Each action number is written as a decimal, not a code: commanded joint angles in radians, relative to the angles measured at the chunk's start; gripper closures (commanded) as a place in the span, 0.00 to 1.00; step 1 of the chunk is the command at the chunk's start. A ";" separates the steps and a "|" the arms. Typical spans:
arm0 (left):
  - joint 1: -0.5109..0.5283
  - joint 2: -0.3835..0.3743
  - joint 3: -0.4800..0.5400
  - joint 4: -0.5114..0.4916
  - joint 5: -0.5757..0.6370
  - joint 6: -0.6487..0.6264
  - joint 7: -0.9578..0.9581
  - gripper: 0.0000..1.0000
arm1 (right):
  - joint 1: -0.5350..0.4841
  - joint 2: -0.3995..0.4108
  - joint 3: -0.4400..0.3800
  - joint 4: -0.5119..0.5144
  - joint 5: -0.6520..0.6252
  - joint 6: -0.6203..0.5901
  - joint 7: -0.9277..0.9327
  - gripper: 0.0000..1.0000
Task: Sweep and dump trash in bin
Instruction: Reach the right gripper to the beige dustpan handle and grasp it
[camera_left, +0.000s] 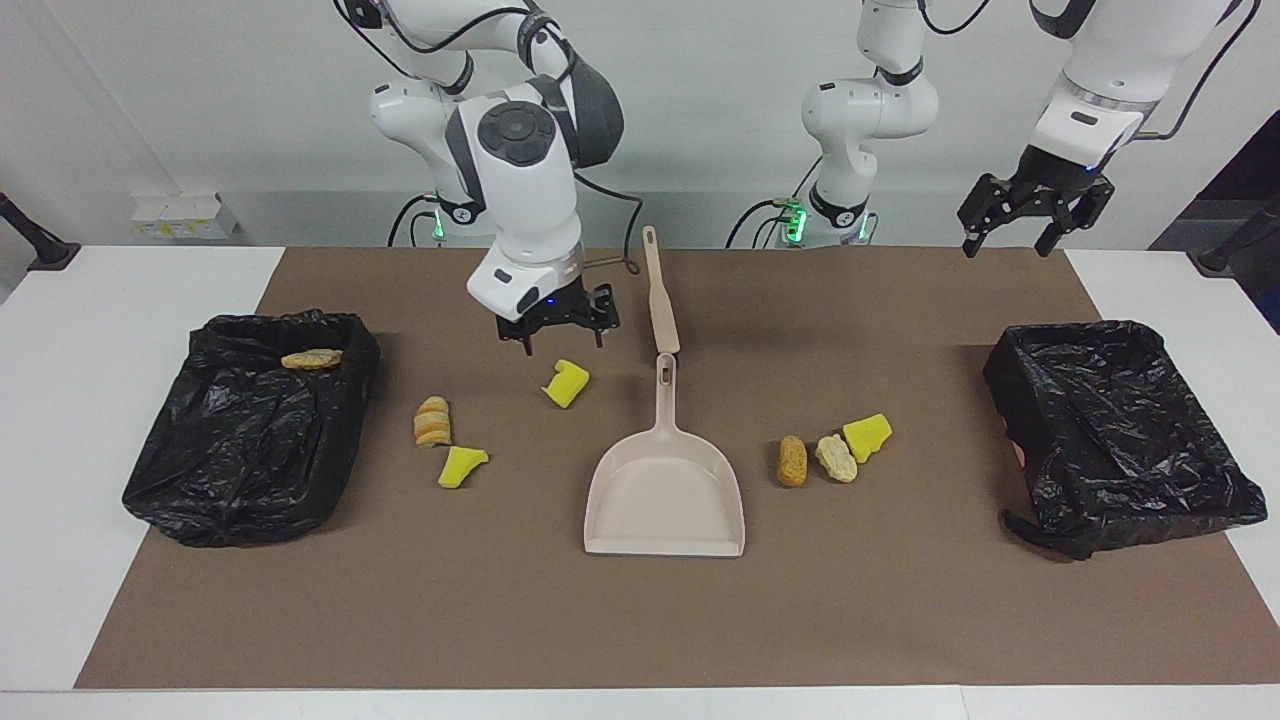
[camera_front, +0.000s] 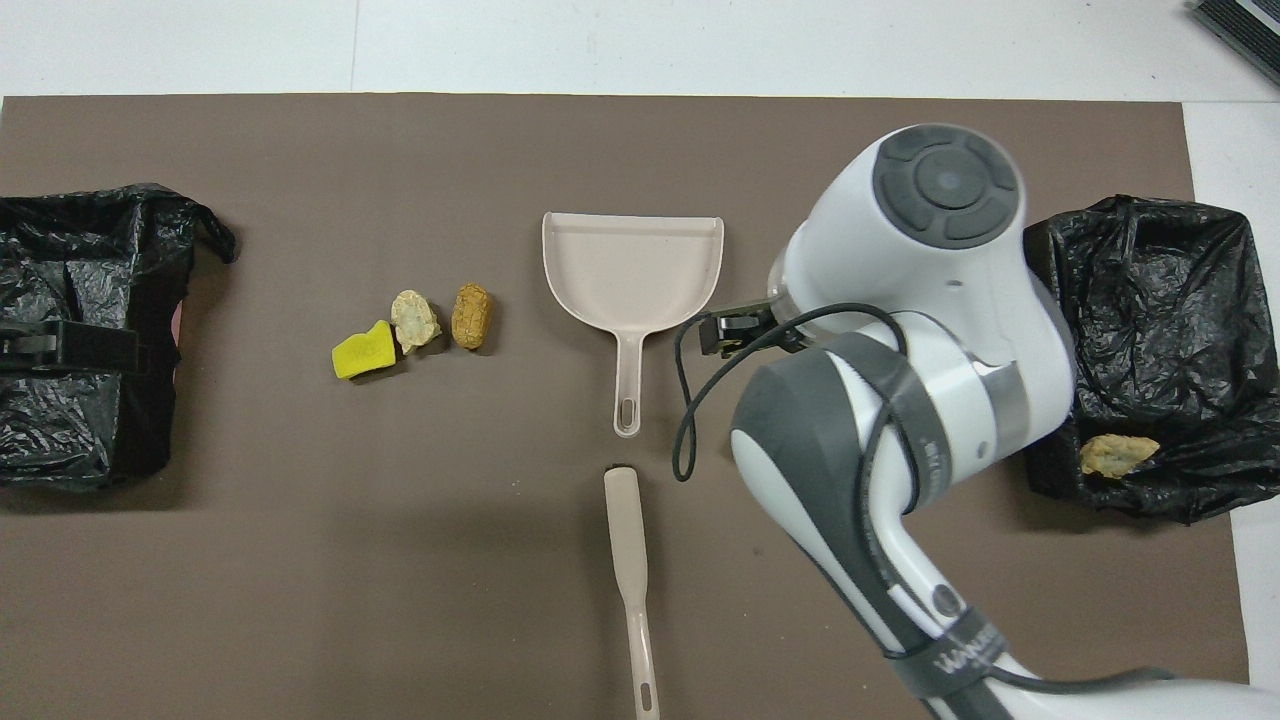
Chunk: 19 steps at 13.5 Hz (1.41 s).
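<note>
1. The right claw (camera_left: 558, 338) hangs open and empty high above the mat near the dustpan (camera_left: 665, 490) handle.
2. The left claw (camera_left: 1033, 222) waits open and empty high above the bin at the left arm's end.
3. Three scraps (camera_left: 832, 453) lie beside the dustpan; one bread piece (camera_left: 311, 358) is in the bin (camera_left: 240, 450) at the right arm's end.

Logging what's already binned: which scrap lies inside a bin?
The tan bread-like piece in the black-lined bin at the right arm's end; all other scraps lie on the brown mat.
</note>
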 joint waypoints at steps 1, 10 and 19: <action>0.007 -0.007 -0.001 0.008 -0.010 -0.021 0.005 0.00 | 0.063 0.096 -0.004 0.069 0.015 0.073 0.123 0.00; 0.009 -0.009 -0.001 0.008 -0.010 -0.021 0.005 0.00 | 0.184 0.230 -0.005 0.067 -0.057 0.256 0.311 0.03; -0.010 -0.009 -0.015 0.007 -0.012 -0.023 0.000 0.00 | 0.184 0.191 -0.005 -0.062 -0.068 0.294 0.302 0.48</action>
